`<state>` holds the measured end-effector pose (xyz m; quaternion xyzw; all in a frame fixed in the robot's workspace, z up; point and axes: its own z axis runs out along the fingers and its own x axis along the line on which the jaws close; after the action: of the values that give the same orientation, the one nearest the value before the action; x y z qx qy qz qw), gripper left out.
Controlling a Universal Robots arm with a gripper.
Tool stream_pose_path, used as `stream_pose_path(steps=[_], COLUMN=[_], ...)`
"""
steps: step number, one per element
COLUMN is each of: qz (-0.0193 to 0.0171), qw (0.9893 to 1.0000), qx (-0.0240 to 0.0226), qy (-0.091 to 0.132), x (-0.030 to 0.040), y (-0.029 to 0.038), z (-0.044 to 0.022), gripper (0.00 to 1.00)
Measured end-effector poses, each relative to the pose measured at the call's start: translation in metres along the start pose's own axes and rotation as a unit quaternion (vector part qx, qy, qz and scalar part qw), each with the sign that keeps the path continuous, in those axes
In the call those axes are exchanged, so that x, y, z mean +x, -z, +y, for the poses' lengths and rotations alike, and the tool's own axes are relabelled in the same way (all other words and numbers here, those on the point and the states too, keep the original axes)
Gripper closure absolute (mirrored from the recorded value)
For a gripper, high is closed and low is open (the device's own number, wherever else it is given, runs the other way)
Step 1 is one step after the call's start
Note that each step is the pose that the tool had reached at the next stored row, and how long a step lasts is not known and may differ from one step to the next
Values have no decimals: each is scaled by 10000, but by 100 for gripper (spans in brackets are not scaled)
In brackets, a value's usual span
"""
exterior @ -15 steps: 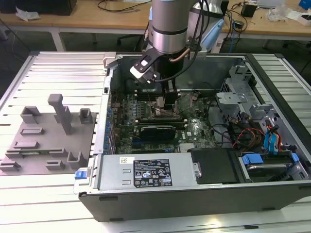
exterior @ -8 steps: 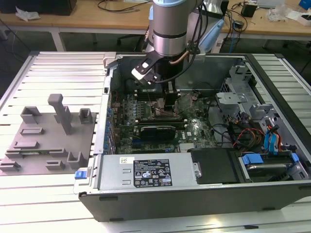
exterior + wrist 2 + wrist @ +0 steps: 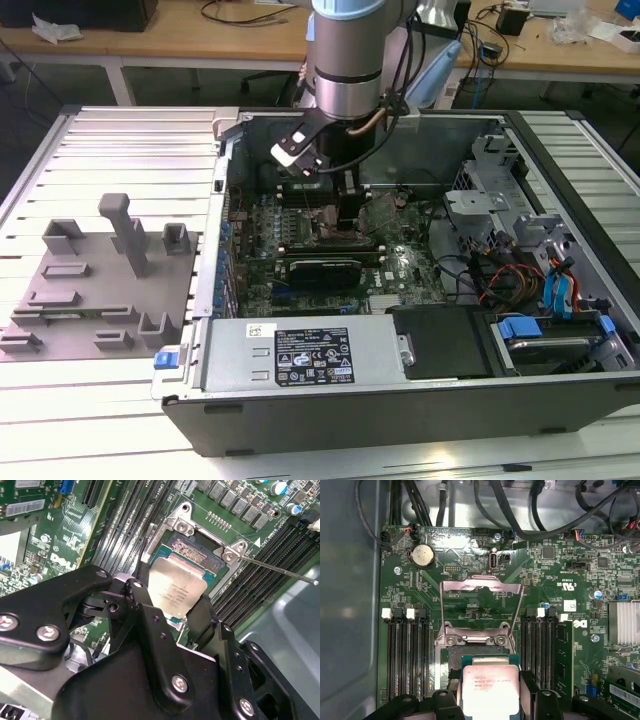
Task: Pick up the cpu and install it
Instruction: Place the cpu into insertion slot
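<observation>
Silvery-topped cpu (image 3: 489,690) sits clamped by its edges in the hand (image 3: 170,609), held level just above the open socket (image 3: 196,550), load plate (image 3: 482,586) flipped back, leaving the way clear.

Silvery cpu (image 3: 177,592), black end effector (image 3: 168,601), green motherboard (image 3: 470,565).

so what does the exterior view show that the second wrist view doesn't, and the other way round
Exterior view adds: the arm with its lower end inside the open computer case, the power supply along the near wall, and a grey fixture tray at the exterior view's left. Second wrist view adds: the cpu up close, held by the gripper over the open socket. Shared: the green motherboard and the gripper.
</observation>
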<state>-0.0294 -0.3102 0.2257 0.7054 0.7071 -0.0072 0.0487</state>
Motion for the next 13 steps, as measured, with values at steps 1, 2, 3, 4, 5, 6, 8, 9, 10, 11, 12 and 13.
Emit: stream_pose_path(steps=[1,2,3,4,5,6,8,9,10,11,12,13], qz=[-7,-13,-15,-17,-17,-17,-17,-17,-17,-18,-18,-18], qw=[10000,10000,10000,10000,10000,10000,10000,10000,10000,10000,10000,10000], qx=[1,1,1,2,2,2,3,3,3,4,4,4], qy=[-3,-9,-14,-17,-19,-25,-33,-34,-39,-43,-47,-49], x=[9,23,31,35,38,42,46,47,49,50,52,53], y=[-7,-19,-29,-37,-45,-62,-88,-99,-121,-139,-160,-169], z=[-1,-1,-2,-3,-3,-3,-5,-6,-7,-8,-10,-10], gripper=[45,45,45,45,45,45,45,45,45,45,45,45])
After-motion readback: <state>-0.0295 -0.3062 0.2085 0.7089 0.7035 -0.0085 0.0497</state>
